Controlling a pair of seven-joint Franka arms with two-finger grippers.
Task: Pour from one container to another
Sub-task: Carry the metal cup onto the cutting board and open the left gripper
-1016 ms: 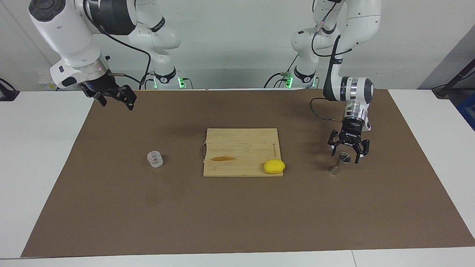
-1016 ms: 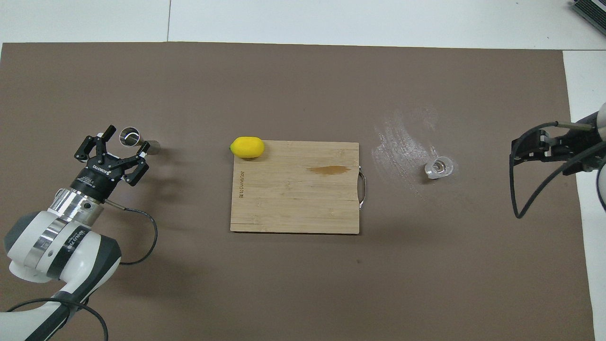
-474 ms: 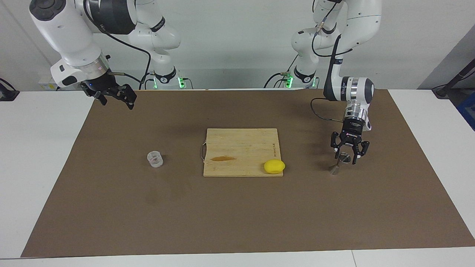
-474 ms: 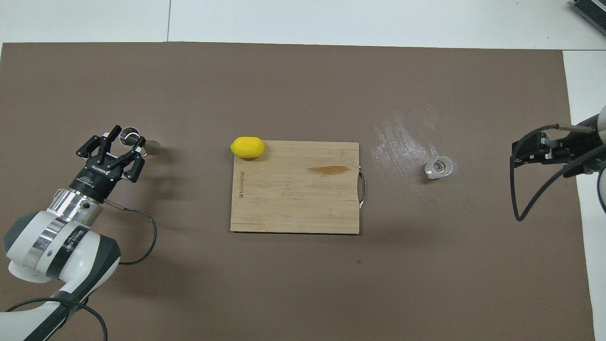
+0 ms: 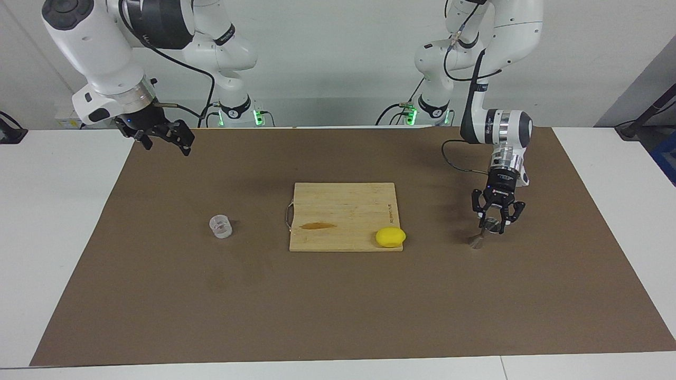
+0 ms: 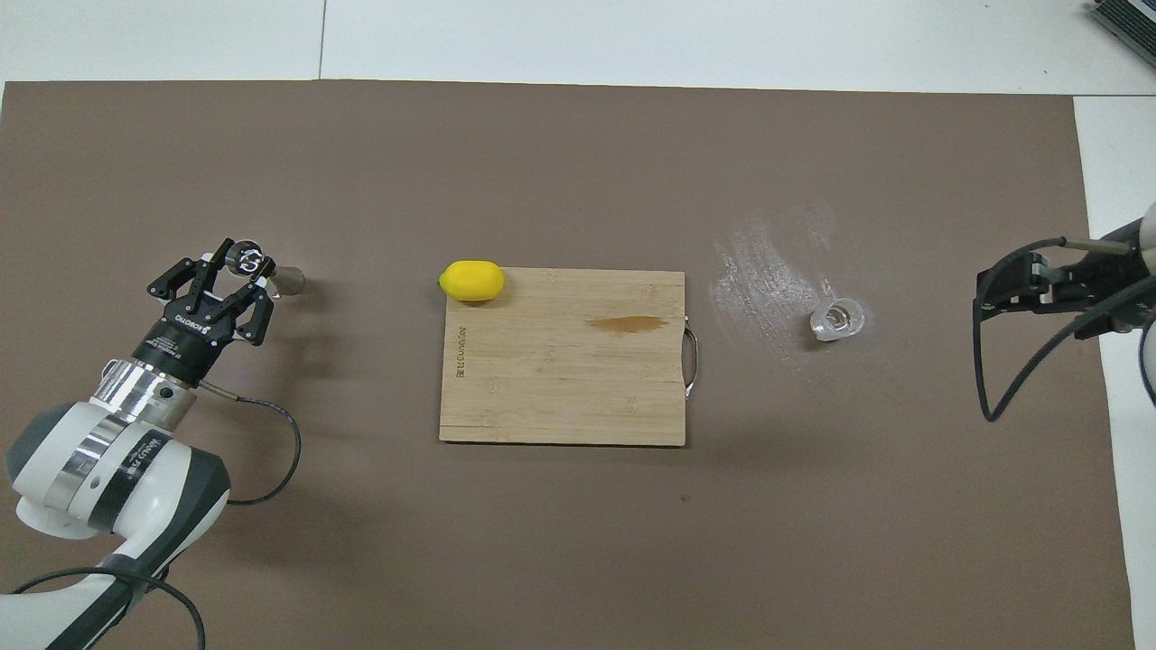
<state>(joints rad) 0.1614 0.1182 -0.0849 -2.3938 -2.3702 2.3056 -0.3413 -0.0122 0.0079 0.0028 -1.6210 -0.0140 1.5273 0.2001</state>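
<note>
The steel jigger (image 5: 477,241) stands upright on the brown mat toward the left arm's end of the table. Its lower cone (image 6: 289,282) rests on the mat. My left gripper (image 5: 493,226) reaches in from the side, its fingers shut on the jigger's upper cone; in the overhead view the left gripper (image 6: 242,262) covers part of the rim. The clear measuring cup (image 5: 221,226) stands upright on the mat toward the right arm's end, shown in the overhead view as the cup (image 6: 836,319). My right gripper (image 5: 163,134) waits open in the air over the mat's edge, away from the cup.
A wooden cutting board (image 5: 343,208) with a brown stain lies mid-table between jigger and cup, its metal handle toward the cup. A yellow lemon (image 5: 391,237) rests on the board's corner nearest the jigger. A pale smear (image 6: 768,262) marks the mat beside the cup.
My left gripper has closed from wide open onto the jigger's upper cone. The right arm has barely moved, and the cup, lemon and board stay put.
</note>
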